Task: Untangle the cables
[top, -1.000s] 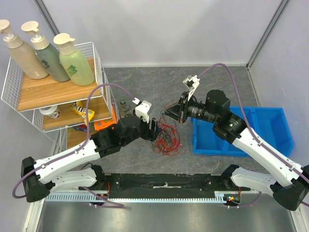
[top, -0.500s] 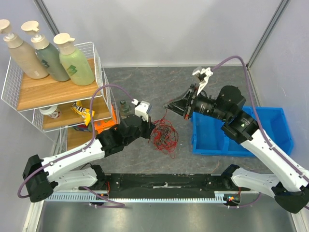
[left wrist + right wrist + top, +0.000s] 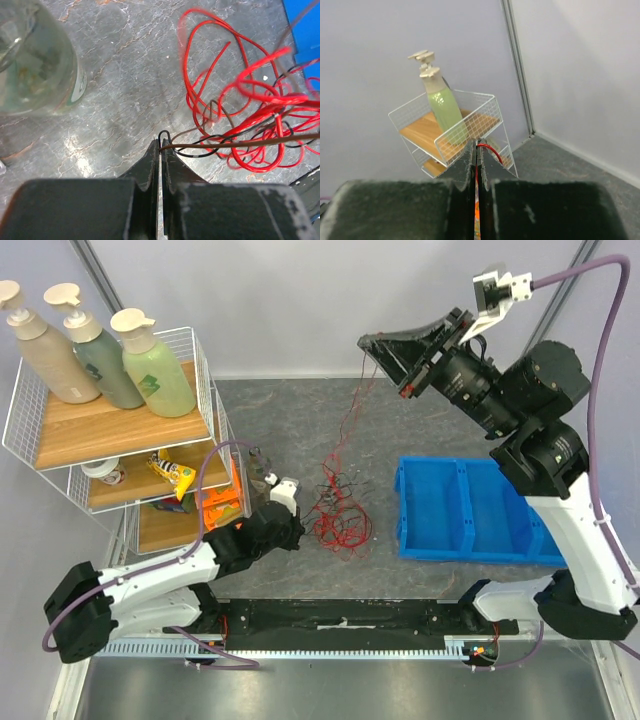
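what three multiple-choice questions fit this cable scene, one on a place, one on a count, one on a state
1. In the top view, on which side of the cable tangle does the blue bin sit?
A) left
B) right
C) on top of it

2. How many pump bottles stand on the top shelf of the wire rack?
A) two
B) five
C) three

3. The right gripper is:
A) shut on a red cable, raised high
B) open and empty
C) shut on a bottle

Answers:
1 B, the bin lies to the right of the tangle.
2 C, three pump heads show side by side.
3 A, its jaws meet on a red strand that runs down to the tangle.
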You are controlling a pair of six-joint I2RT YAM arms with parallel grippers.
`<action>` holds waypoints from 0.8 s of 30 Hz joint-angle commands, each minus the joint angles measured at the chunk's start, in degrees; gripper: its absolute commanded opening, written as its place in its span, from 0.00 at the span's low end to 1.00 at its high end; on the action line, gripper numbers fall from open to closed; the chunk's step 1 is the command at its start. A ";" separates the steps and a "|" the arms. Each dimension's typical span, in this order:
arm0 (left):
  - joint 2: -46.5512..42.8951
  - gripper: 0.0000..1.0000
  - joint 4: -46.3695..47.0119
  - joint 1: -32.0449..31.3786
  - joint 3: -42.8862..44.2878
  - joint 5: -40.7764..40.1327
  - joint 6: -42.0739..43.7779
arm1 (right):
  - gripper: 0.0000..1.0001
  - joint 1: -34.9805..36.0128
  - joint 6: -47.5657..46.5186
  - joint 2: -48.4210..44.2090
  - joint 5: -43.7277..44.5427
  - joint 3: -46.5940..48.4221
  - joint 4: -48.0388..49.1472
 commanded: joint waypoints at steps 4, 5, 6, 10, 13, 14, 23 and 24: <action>-7.80 0.02 1.22 0.36 -2.43 -2.51 -2.02 | 0.00 -0.35 -1.95 2.47 -3.99 8.64 8.75; -8.76 0.02 1.57 0.36 -2.60 -2.25 -1.41 | 0.00 -0.35 -1.86 1.85 -4.26 7.15 9.99; -9.73 0.02 1.83 0.36 -2.34 -1.64 -0.88 | 0.00 -0.35 -1.86 1.50 -3.83 4.88 10.79; -15.79 0.02 2.10 0.45 -0.24 5.03 3.24 | 0.00 -0.35 -3.09 -0.78 -0.50 -11.63 10.01; -22.73 0.02 0.00 0.45 3.88 10.14 6.94 | 0.00 -0.35 -4.06 -3.85 5.56 -26.83 7.90; -24.40 0.02 -1.49 0.36 6.42 10.50 8.52 | 0.00 -0.43 -4.41 -5.17 7.93 -32.27 8.07; -20.12 0.02 -15.38 0.36 33.58 8.47 17.40 | 0.00 -3.16 -9.86 -3.61 23.69 -45.86 1.75; -18.37 0.02 -15.91 0.36 36.91 9.26 17.76 | 0.00 -3.16 -10.12 -3.51 22.03 -46.29 1.83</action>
